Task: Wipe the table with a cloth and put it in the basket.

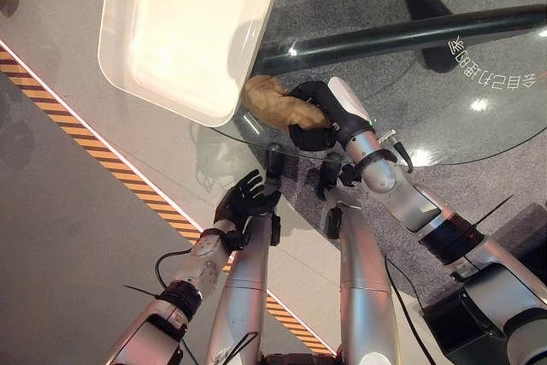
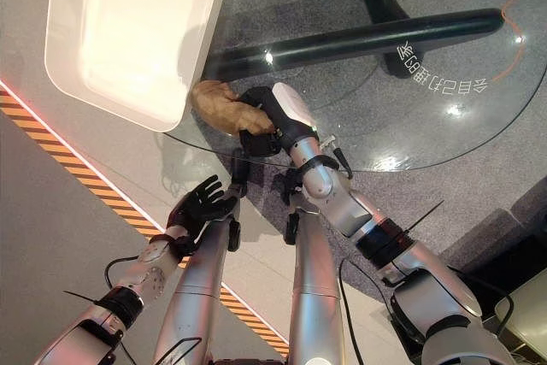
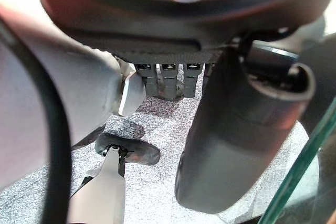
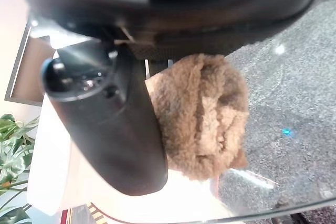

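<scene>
A bunched brown fluffy cloth (image 1: pixel 272 100) is held over the round glass table (image 1: pixel 479 117) near its left edge, right beside the white basket (image 1: pixel 184 27). My right hand (image 1: pixel 314 115) is curled round the cloth, thumb and fingers gripping it; the right wrist view shows the cloth (image 4: pixel 202 114) held past the thumb (image 4: pixel 113 129). The cloth's far end touches or sits just under the basket's near corner. My left hand (image 1: pixel 244 203) hangs below the table's edge with fingers spread and holds nothing.
The white basket stands on the table's left part and overhangs its rim. A black table leg (image 1: pixel 402 36) runs under the glass. An orange-and-black striped line (image 1: pixel 111 160) crosses the floor on the left.
</scene>
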You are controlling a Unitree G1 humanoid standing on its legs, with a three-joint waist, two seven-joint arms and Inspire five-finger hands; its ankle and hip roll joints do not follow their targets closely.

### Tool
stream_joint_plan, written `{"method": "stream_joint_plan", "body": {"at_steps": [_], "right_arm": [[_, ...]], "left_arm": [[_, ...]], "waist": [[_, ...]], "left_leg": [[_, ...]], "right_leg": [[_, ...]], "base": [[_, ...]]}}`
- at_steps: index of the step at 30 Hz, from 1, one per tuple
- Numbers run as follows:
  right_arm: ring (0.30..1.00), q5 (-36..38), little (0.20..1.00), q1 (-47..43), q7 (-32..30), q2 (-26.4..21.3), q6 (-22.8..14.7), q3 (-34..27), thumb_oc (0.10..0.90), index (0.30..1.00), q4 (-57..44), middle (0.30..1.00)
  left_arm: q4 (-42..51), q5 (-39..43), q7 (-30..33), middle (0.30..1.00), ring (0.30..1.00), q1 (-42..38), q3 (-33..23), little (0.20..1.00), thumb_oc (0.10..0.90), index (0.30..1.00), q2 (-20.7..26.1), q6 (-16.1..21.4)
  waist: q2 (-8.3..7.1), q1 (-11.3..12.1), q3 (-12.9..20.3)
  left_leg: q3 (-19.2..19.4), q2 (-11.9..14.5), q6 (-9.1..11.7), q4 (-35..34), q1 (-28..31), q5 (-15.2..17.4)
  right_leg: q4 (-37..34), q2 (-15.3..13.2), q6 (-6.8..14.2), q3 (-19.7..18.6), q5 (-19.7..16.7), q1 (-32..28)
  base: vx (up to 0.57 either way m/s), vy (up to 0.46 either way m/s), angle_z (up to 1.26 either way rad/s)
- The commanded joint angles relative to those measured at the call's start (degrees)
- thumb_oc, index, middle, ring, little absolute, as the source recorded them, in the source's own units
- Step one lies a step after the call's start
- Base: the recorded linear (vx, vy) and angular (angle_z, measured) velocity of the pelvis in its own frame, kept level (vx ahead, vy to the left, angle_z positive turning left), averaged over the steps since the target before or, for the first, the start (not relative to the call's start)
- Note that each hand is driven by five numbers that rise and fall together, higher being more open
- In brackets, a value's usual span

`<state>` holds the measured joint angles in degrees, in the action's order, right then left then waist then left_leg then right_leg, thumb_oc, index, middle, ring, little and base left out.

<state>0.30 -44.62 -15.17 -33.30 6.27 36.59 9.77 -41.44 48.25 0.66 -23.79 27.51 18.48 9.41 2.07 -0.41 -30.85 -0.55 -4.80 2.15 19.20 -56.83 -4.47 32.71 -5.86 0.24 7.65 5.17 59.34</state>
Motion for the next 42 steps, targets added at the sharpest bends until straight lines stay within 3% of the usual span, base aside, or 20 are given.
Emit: {"method": "stream_joint_plan", "body": {"at_steps": [1,10,28,35,42], "right_arm": [[0.3,1.5,0.2,3.4,-6.7,0.1,-2.1,-3.7,0.1,0.3,-3.1,0.3],[0.3,2.0,0.2,0.2,-20.7,-0.3,0.6,-11.0,0.1,0.3,5.0,0.3],[0.3,9.9,0.2,-5.2,-33.8,-10.0,3.4,-18.5,0.1,0.3,12.9,0.3],[0.3,15.5,0.2,-3.8,-40.8,-12.7,1.1,-21.8,0.1,0.3,18.6,0.3],[0.3,15.7,0.2,-0.2,-45.0,-14.2,-0.2,-25.4,0.1,0.3,21.6,0.3]], "left_arm": [[0.1,-0.6,-0.4,0.9,0.9,6.6,3.2,0.9,0.8,0.9,-2.7,-1.6],[-1.6,-1.2,-0.9,0.9,0.9,6.7,2.5,0.9,0.8,0.9,-3.5,-1.3],[-0.2,-0.3,-1.6,0.9,0.9,8.8,2.4,0.9,0.8,0.9,-0.9,-0.5],[0.4,0.5,-2.3,0.9,0.9,9.5,2.3,0.9,0.8,0.9,0.3,0.4],[2.3,0.8,-2.0,0.9,0.9,10.5,2.4,0.9,0.8,0.9,2.0,-0.5]], "waist": [[0.69,0.2,1.1],[0.81,0.5,1.1],[0.78,0.5,1.1],[0.54,0.1,1.1],[0.38,-0.3,1.1]], "left_leg": [[1.9,-1.3,-3.3,9.4,-2.1,7.2],[1.7,-1.2,-3.6,10.2,-2.0,8.1],[1.5,-0.9,-4.0,10.8,-2.1,9.6],[1.7,-0.8,-4.2,10.3,-1.7,9.8],[1.8,-0.8,-4.5,10.0,-1.1,10.1]], "right_leg": [[-8.4,2.1,5.1,-2.7,-8.5,0.8],[-8.4,2.2,5.0,-2.9,-8.6,0.3],[-9.4,2.7,5.3,-3.2,-9.1,0.0],[-10.7,3.0,5.3,-3.5,-9.5,-0.8],[-11.6,3.0,5.6,-3.7,-10.1,-1.5]], "base": [[0.0,0.0,0.0],[0.0,0.0,0.0],[0.0,-0.001,-0.03],[0.0,0.0,0.0],[0.0,0.0,0.0]]}}
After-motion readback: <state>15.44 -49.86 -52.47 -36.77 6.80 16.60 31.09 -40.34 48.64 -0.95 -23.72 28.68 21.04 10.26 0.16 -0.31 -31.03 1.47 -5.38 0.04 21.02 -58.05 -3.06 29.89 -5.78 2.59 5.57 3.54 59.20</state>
